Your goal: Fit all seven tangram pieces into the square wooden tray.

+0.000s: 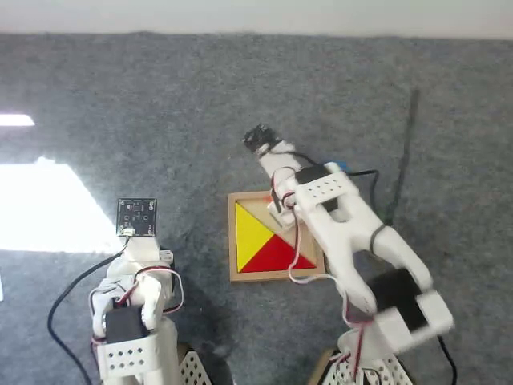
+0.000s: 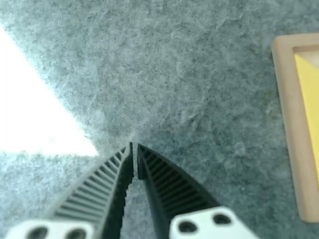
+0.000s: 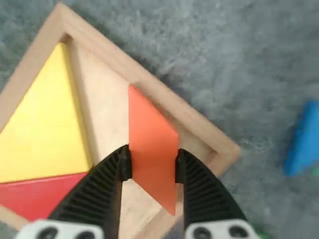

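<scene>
The square wooden tray lies on grey carpet, with a yellow triangle and a red triangle in it. My right gripper is over the tray's bare part and shut on an orange parallelogram, which hangs tilted near the tray's rim. The yellow triangle and red triangle lie beside it. A blue piece sits on the carpet outside the tray, also seen as the blue piece. My left gripper is shut and empty above the carpet, left of the tray's rim.
The right arm reaches across the tray's right side. The left arm stands at the lower left. A bright patch of light covers the carpet at the left. A dark cable runs along the carpet at the right.
</scene>
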Controlling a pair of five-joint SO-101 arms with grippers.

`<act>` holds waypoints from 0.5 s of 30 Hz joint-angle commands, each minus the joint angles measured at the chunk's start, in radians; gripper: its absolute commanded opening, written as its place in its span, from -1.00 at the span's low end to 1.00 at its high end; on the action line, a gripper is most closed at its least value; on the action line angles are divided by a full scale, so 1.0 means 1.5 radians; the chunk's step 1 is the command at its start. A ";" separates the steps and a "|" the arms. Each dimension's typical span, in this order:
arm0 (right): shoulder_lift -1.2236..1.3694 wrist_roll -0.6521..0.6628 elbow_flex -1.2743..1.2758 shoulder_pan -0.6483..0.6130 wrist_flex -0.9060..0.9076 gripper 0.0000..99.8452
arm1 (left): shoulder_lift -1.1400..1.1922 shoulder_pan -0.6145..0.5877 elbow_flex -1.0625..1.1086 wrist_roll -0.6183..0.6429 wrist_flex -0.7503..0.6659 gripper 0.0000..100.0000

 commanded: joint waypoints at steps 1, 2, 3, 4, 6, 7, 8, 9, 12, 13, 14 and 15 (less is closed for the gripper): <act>-0.213 -0.007 -0.026 0.043 0.092 -0.99 | -0.012 -0.005 -0.009 0.000 0.002 -0.97; -0.270 -0.007 -0.026 0.064 0.122 -0.99 | -0.012 -0.005 -0.009 0.000 0.002 -0.97; -0.331 -0.007 -0.026 0.090 0.153 -0.99 | -0.012 -0.005 -0.009 0.000 0.002 -0.97; -0.383 -0.007 -0.025 0.124 0.182 -0.99 | -0.012 -0.005 -0.009 0.000 0.002 -0.97; -0.474 -0.005 -0.020 0.218 0.231 -0.99 | -0.012 -0.005 -0.009 0.000 0.002 -0.97; -0.506 -0.003 -0.019 0.280 0.255 -0.99 | -0.012 -0.005 -0.009 0.000 0.002 -0.97; -0.527 -0.001 -0.014 0.343 0.272 -0.99 | -0.012 -0.005 -0.009 0.000 0.002 -0.97; -0.542 0.000 -0.006 0.410 0.278 -0.99 | -0.012 -0.005 -0.009 0.000 0.002 -0.97; -0.549 0.042 0.047 0.571 0.244 -0.99 | -0.012 -0.005 -0.009 0.000 0.002 -0.97; -0.549 0.057 0.076 0.600 0.213 -0.99 | -0.012 -0.005 -0.009 0.000 0.002 -0.97; -0.549 0.069 0.105 0.620 0.185 -0.99 | -0.012 -0.005 -0.009 0.000 0.002 -0.97; -0.549 0.082 0.135 0.634 0.161 -0.99 | -0.012 -0.005 -0.009 0.000 0.002 -0.97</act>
